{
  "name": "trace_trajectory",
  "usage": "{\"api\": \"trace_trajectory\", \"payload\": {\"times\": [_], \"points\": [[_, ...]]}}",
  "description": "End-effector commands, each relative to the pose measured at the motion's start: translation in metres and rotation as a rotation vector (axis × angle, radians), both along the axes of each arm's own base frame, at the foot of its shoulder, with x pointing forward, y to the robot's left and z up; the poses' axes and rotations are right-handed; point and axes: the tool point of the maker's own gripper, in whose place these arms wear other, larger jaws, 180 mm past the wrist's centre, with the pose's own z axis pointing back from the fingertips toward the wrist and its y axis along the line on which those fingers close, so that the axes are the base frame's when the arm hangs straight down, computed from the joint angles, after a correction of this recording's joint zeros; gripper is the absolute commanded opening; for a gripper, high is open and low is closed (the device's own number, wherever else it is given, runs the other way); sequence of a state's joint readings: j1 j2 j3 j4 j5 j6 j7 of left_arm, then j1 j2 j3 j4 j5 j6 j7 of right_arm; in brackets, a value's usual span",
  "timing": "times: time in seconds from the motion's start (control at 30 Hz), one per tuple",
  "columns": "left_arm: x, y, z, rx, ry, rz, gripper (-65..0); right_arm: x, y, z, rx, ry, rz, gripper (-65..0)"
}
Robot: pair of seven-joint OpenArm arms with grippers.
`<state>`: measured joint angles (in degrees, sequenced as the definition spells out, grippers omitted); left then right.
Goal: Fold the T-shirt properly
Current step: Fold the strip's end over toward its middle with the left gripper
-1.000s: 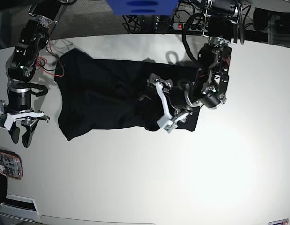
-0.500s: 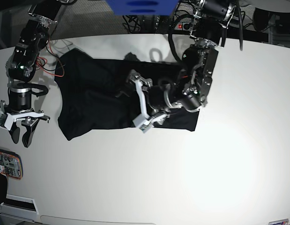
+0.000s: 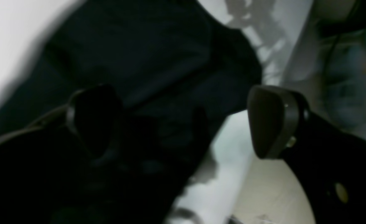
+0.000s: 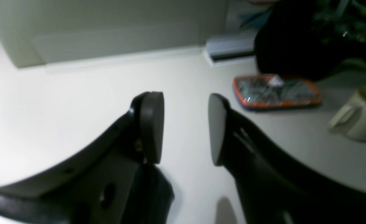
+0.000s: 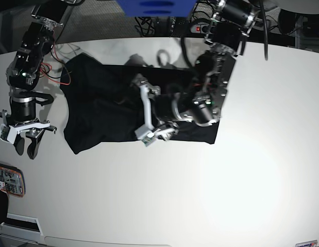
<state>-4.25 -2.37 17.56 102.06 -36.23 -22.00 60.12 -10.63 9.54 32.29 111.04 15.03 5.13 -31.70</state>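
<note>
The soft, matte black short-sleeved T-shirt (image 5: 113, 110) is lying spread on the white desk (image 5: 200, 185). The left claw (image 5: 144, 110) is hovering over the shirt's middle, jaws gaping wide, empty. The right claw (image 5: 24, 146) is hanging beside the shirt, parted, gripping nothing.

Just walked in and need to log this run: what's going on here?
A two-armed robot is folding a black T-shirt spread on a white table. The left gripper reaches across the shirt's middle with jaws wide open, gripping nothing. The right gripper hangs off the shirt beside its edge, jaws parted and empty, near an orange-rimmed case of small parts.
</note>
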Motion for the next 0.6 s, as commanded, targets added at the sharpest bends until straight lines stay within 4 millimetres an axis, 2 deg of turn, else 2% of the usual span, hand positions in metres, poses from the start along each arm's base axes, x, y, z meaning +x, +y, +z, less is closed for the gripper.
{"api": "trace_trajectory", "payload": {"times": [0.0,0.13,0.3,0.4,0.47,0.53,0.57], "points": [[0.005,0.001,0.029,-0.039,-0.094,-0.006,0.0,0.003,-0.002,0.012,-0.013,-0.033,0.004,-42.0],[0.005,0.031,0.054,0.049,-0.267,0.002,0.0,0.000,-0.001,-0.002,0.001,0.050,0.007,-42.0],[0.022,0.069,0.049,0.249,-0.389,0.073,0.0,-0.008,-0.002,-0.025,0.013,0.188,0.005,-41.9],[0.030,0.089,0.038,0.363,-0.427,0.119,0.0,-0.001,-0.005,-0.023,0.002,0.235,0.012,-41.9],[0.037,0.101,0.039,0.383,-0.469,0.174,0.0,0.003,-0.009,-0.019,-0.010,0.250,0.014,-41.7],[0.041,0.114,0.041,0.374,-0.507,0.242,0.0,0.000,-0.009,-0.024,-0.036,0.284,0.031,-38.0],[0.041,0.120,0.041,0.361,-0.526,0.273,0.0,-0.001,0.000,-0.030,-0.062,0.315,0.078,-34.9]]}}
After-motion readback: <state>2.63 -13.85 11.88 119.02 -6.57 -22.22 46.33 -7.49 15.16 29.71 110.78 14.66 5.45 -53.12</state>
